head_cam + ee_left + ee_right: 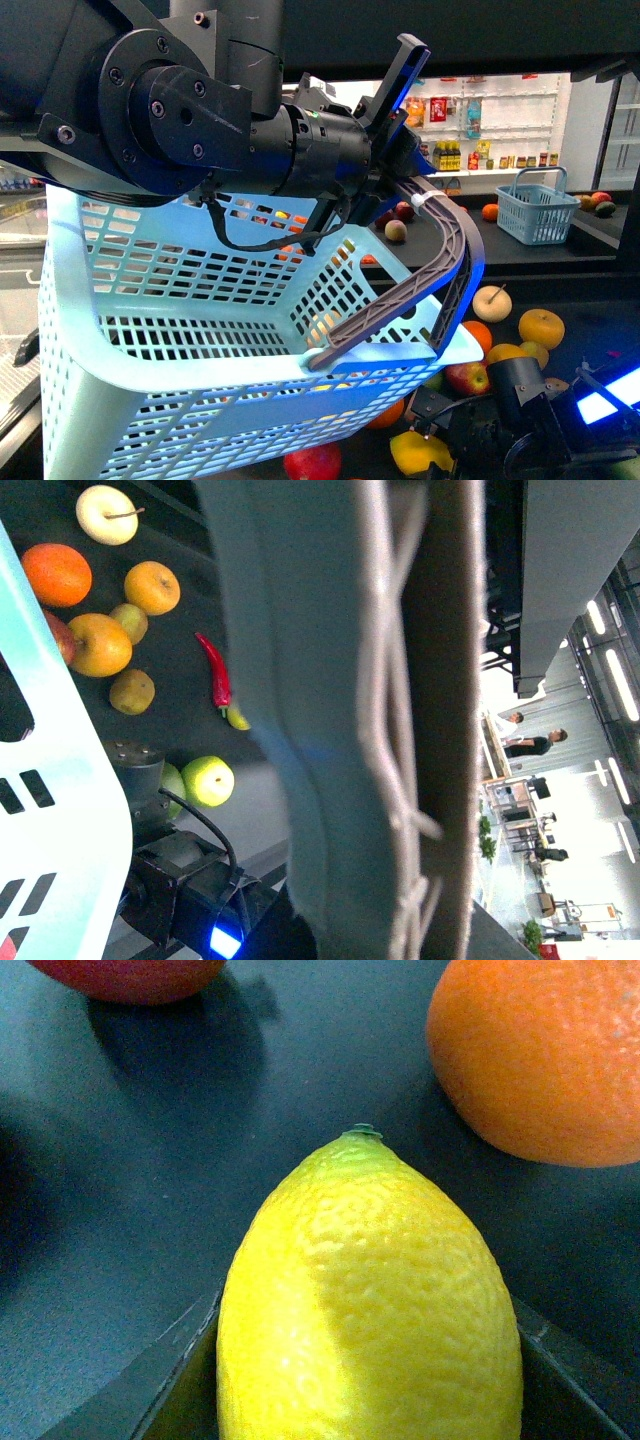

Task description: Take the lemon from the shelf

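Lemon (pixel 370 1290), lower centre on shelf (pixel 120 1210), is clamped by right claw (pixel 368 1380); basket handle (pixel 440 260) is gripped by left claw (pixel 402 135).

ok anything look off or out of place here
A red chili lies among the round fruit on the shelf, the odd item there. The basket hangs tilted from the left gripper. The lemon looks intact; nothing spilled.
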